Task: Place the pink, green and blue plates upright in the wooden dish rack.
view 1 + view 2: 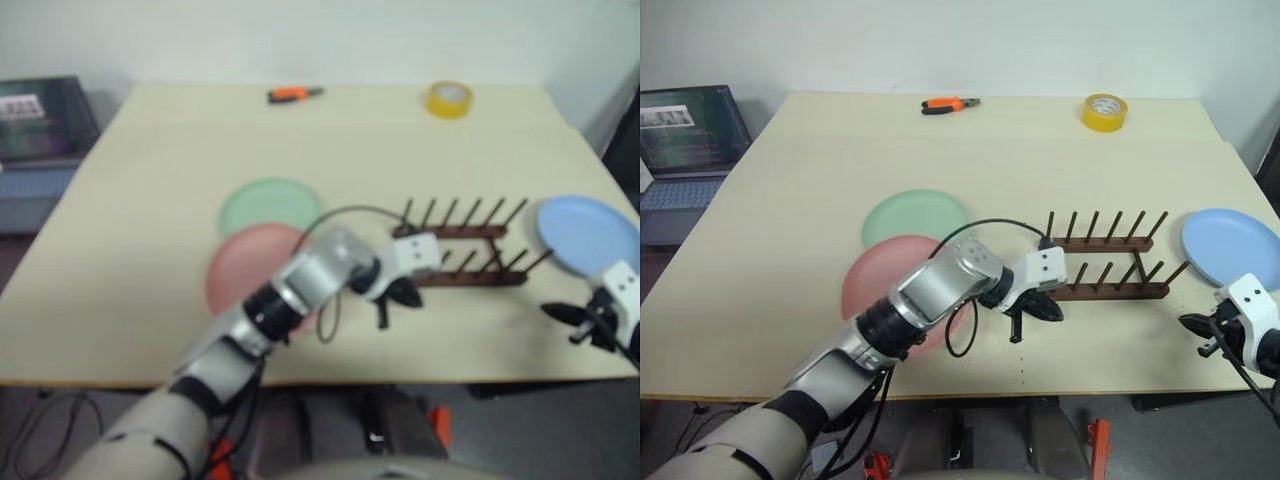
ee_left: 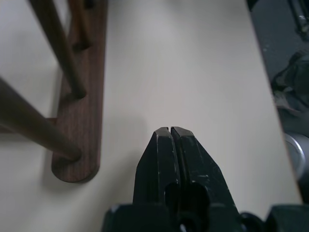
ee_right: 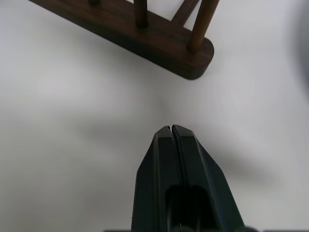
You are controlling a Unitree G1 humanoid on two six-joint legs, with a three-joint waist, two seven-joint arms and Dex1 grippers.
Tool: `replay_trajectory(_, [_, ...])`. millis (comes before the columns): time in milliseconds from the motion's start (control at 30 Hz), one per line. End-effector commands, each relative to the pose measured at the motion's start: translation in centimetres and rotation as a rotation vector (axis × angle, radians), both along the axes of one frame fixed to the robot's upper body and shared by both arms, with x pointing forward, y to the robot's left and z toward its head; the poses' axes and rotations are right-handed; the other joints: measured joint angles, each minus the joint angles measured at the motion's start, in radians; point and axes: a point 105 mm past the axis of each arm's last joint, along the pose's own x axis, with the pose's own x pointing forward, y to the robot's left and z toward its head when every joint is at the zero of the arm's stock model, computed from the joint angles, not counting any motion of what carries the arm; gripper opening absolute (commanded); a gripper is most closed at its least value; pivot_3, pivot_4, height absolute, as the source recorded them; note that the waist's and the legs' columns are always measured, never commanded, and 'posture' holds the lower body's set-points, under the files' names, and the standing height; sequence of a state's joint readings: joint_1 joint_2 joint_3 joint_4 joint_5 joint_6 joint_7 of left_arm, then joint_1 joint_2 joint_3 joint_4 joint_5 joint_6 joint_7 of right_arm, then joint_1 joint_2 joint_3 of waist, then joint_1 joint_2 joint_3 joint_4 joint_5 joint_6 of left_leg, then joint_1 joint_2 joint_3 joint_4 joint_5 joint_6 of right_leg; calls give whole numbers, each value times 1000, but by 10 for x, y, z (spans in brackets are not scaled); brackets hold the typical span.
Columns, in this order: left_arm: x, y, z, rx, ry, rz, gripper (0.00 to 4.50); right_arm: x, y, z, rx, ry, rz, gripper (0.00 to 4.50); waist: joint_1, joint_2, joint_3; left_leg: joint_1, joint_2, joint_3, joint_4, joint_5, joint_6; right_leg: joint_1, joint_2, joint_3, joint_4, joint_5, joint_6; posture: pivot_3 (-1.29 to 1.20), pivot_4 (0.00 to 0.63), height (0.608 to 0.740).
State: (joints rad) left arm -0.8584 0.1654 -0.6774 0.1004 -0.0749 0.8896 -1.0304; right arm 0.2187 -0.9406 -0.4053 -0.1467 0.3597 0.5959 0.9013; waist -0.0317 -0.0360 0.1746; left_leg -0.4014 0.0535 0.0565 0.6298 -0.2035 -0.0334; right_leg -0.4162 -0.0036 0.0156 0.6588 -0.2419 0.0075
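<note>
Wooden dish rack (image 2: 77, 116) beside clenched left hand (image 2: 170, 131), right hand (image 3: 172, 129) likewise empty

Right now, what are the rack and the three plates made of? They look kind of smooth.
The dish rack looks like dark brown wood: grain shows on its rail in the left wrist view, with round pegs like dowels. The pink plate, green plate and blue plate are plain, even-coloured and matte, with no shine. That suggests plastic, but matte ceramic can't be ruled out.
</note>
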Motion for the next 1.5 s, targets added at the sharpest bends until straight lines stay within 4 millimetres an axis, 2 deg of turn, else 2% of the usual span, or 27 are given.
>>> replay_trajectory(33, [0, -8, -6, -3, 1, 28, 71, 5, -6, 2, -28, -17, -28, 0, 1, 0, 0, 0, 0, 0, 0, 0, 0, 0, 0, 0, 0, 0, 0, 0, 150, 740])
replay_trajectory(267, [5, -14, -16, 2, -4, 86, 71, 11, -2, -3, -27, -21, -27, 0, 0, 0, 0, 1, 0, 0, 0, 0, 0, 1, 0, 0, 0, 0, 0, 0, 150, 740])
replay_trajectory(400, [7, -16, -18, 2, -21, 106, 71, 22, 14, -3, 17, -40, 5, 0, 0, 0, 0, 2, -1, -1, 0, 0, 0, 2, -1, -1, 0, 0, 0, 0, 150, 740])
replay_trajectory(533, [9, -16, -17, -1, -26, 125, 71, 28, 20, -6, 16, -46, 12, 0, 1, 0, 0, 1, -6, -4, 0, 0, 0, 2, -2, -1, 0, 0, 1, 0, 150, 740])
replay_trajectory(733, [16, -17, -18, 5, -52, 157, 71, 45, 11, -19, -54, -96, -51, 0, 1, 0, 0, 2, -7, -5, 1, 0, 0, 3, -3, -1, -1, 0, 1, 0, 150, 740])
replay_trajectory(867, [23, -16, -18, 4, -78, 197, 71, 48, 18, -21, -31, -117, -42, 0, 0, -2, -1, 3, -7, -7, 1, 1, 1, 6, -3, -1, -2, 0, 0, 0, 150, 740])
replay_trajectory(1033, [39, -14, -18, 8, -127, 276, 71, 61, 33, -10, -10, -187, -13, 0, -3, -3, -1, 4, -9, -7, 2, 2, 3, 7, -3, 0, -2, 0, 1, 0, 150, 740])
replay_trajectory(1367, [55, -12, -16, 2, -179, 349, 71, 88, 55, 6, -28, -339, 36, 0, -2, -1, -1, 2, -12, -14, 1, 2, 4, 7, -2, 0, -4, 0, 1, 0, 150, 740])
replay_trajectory(1500, [61, -9, -15, 6, -205, 374, 71, 95, 62, 9, -14, -369, 47, 0, -1, -1, -2, 1, -11, -15, -1, 2, 4, 7, 0, 0, -7, 4, 6, 0, 150, 740])
